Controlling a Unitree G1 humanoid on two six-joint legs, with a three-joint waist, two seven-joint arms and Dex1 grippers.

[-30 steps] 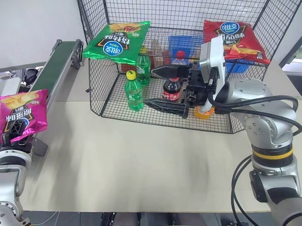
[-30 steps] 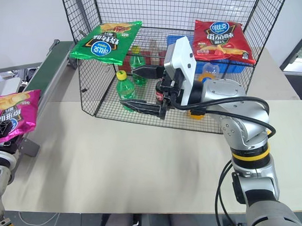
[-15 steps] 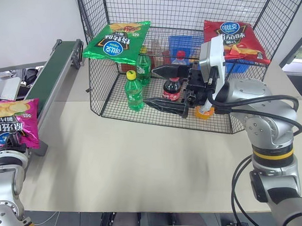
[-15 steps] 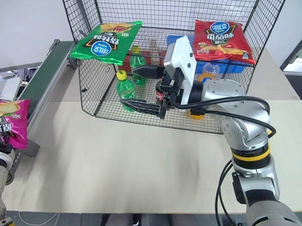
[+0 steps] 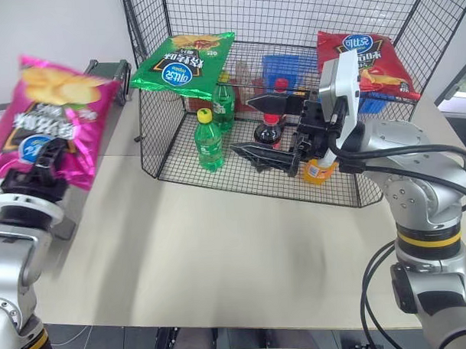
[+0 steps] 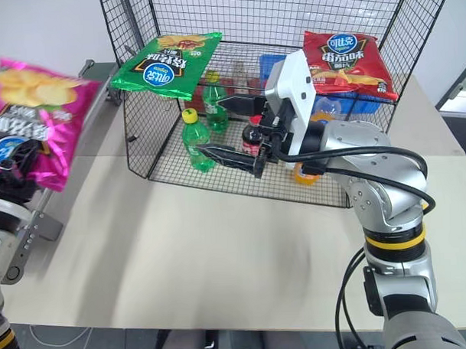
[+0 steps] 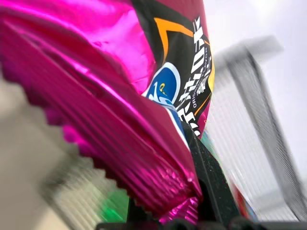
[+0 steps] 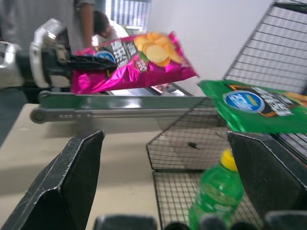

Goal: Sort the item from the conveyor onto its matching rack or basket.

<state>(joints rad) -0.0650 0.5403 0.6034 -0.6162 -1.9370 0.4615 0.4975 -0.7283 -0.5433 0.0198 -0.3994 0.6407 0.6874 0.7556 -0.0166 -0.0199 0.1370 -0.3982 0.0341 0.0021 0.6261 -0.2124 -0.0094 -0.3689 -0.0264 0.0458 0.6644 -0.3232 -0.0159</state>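
We see a pale table [image 5: 220, 244] with a large black wire-mesh cage rack [image 5: 380, 16] standing on its far half. A long dark-green conveyor [image 8: 120, 102] in a grey frame runs along the table's left edge, away from us. On the rack's upper shelf a green chip bag [image 5: 185, 63] lies at the left and a red chip bag [image 5: 363, 52] at the right. On the rack's floor stand two green soda bottles [image 5: 207, 141], a dark cola bottle [image 5: 267, 132] with a red cap, an orange bottle [image 5: 322, 171] and, farther back, a small blue basket [image 5: 280, 66]. At the near left, the left gripper [image 5: 35, 162] is closed on the lower edge of the magenta-pink chip bag [image 5: 56, 112], which it holds upright in the air above the near end of the conveyor, well apart from the rack. The bag's blue oval logo sits just above the black fingers. At the right, the right gripper [image 5: 271, 129] points leftward in front of the rack's open side, level with the bottles, its two black fingers spread wide with nothing between them.
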